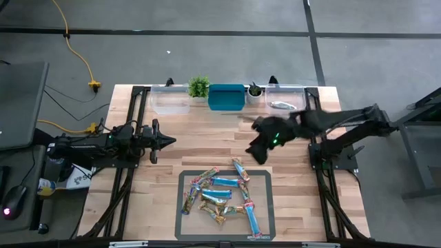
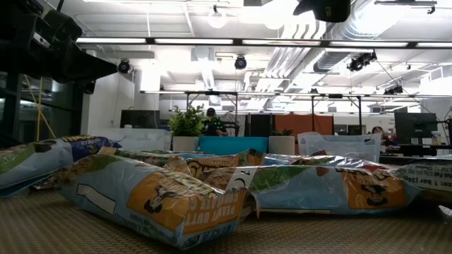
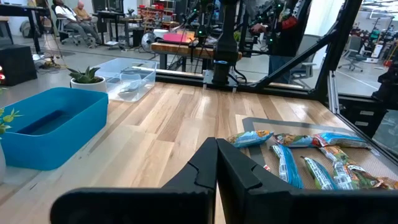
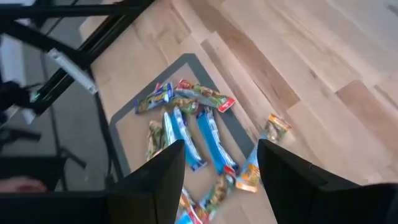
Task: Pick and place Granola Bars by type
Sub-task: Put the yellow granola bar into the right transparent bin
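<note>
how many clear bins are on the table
2: one clear bin left of the blue bin, past a plant; another clear bin right of it, past a second plant.

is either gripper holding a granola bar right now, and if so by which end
Nothing is held. The right gripper hangs open and empty above the granola bars on the mat; the left gripper is shut on nothing at the table's left.
</note>
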You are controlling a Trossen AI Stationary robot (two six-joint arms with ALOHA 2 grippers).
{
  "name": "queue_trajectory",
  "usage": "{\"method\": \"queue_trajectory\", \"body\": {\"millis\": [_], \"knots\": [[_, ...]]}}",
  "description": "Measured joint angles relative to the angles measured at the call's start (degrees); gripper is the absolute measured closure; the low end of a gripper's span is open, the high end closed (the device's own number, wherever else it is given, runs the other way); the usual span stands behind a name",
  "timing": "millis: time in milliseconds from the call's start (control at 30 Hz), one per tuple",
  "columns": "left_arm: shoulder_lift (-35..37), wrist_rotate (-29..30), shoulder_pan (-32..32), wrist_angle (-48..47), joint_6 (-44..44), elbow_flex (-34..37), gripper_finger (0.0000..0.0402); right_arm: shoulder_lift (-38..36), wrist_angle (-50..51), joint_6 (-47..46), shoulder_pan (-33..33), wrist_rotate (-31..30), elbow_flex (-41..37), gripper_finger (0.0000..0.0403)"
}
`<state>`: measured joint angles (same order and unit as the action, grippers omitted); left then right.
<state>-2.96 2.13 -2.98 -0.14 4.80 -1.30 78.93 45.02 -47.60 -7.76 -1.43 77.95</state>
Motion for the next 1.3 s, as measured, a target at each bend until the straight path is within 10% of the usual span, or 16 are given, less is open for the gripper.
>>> {"method": "queue_trajectory", "body": {"millis": [600, 1300], "knots": [[0.0, 0.0, 0.01, 0.0, 0.0, 0.0, 0.04, 29.79, -3.38, -18.23, -4.25, -1.25, -0.07, 0.0217], [0.0, 0.0, 0.01, 0.0, 0.0, 0.0, 0.04, 31.59, -0.41, -16.46, -3.34, -9.02, -0.07, 0.02]]}}
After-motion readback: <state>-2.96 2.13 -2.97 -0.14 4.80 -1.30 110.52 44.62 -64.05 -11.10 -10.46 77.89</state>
